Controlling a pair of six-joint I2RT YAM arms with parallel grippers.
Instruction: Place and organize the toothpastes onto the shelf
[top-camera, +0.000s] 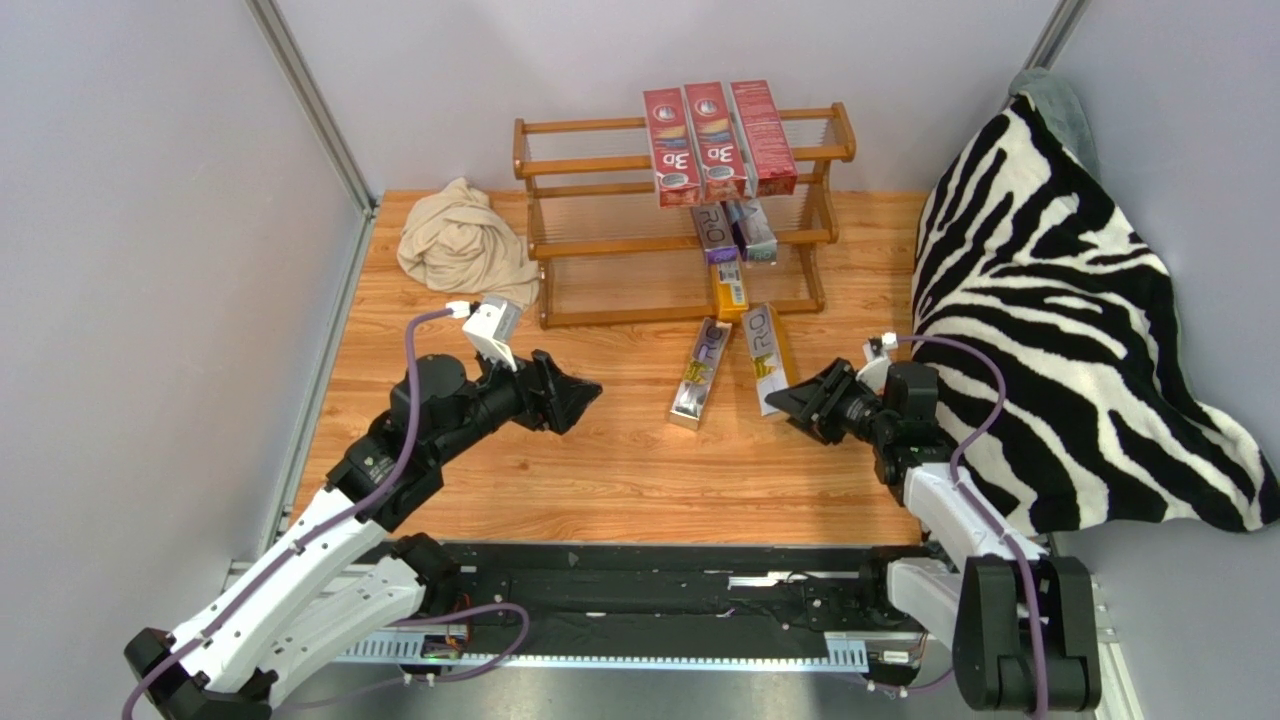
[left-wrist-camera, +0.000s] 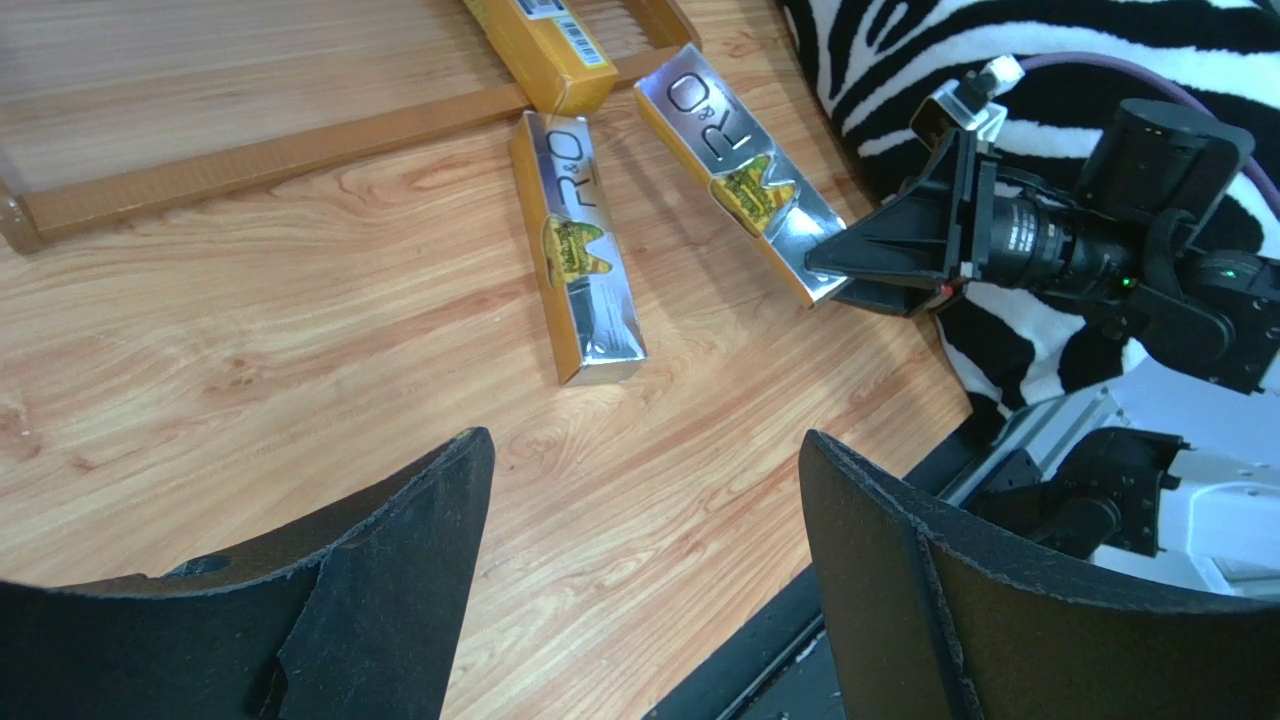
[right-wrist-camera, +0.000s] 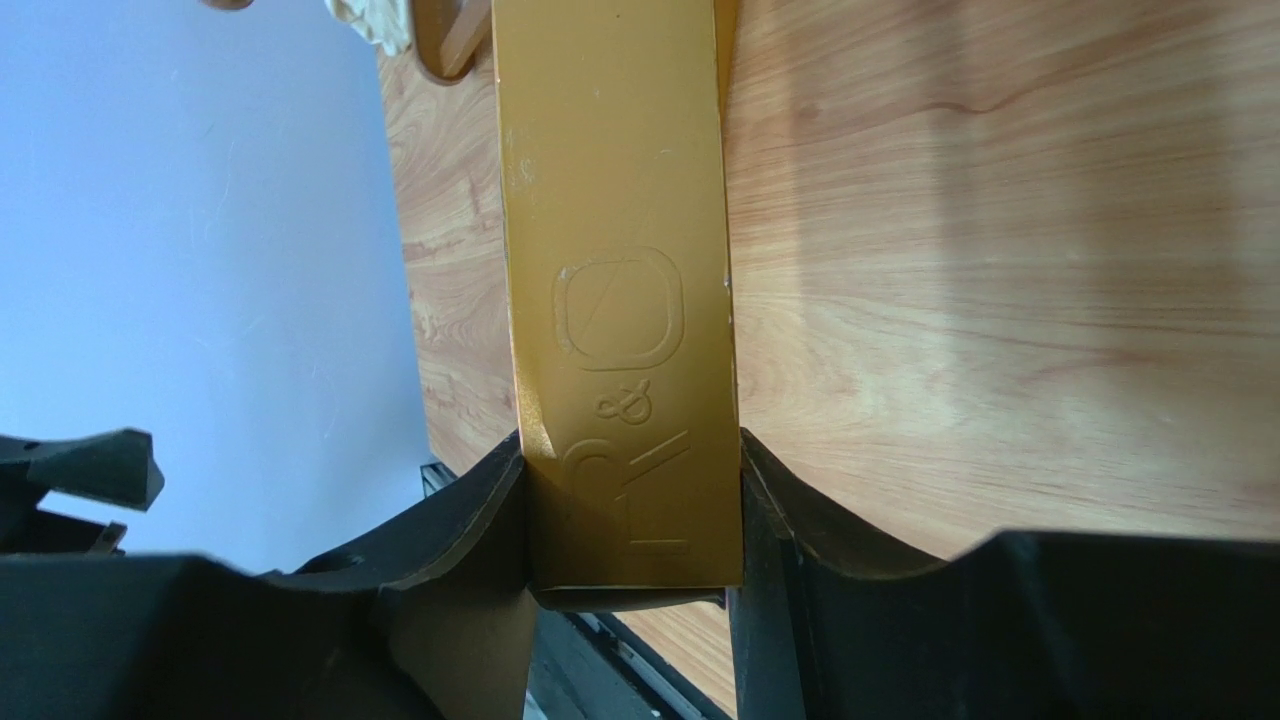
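The wooden shelf (top-camera: 601, 165) stands at the back of the table. Three red "3D" cartons (top-camera: 718, 138) lie on its top tier and two silver/purple cartons (top-camera: 736, 233) on the middle tier. An orange carton (top-camera: 729, 288) sticks out at the bottom. Two shiny "PRO" cartons are in front, the left one (top-camera: 702, 372) free on the table, the right one held up off it. My right gripper (top-camera: 800, 402) is shut on the near end of the right one (top-camera: 768, 353), which looks golden in the right wrist view (right-wrist-camera: 616, 225). My left gripper (top-camera: 583, 398) is open and empty, left of both cartons (left-wrist-camera: 579, 248).
A crumpled beige cloth (top-camera: 463, 240) lies left of the shelf. A zebra-striped blanket (top-camera: 1067, 300) covers the right side, close behind my right arm. Grey walls close in the left and back. The shelf's bottom rail (left-wrist-camera: 271, 158) shows in the left wrist view.
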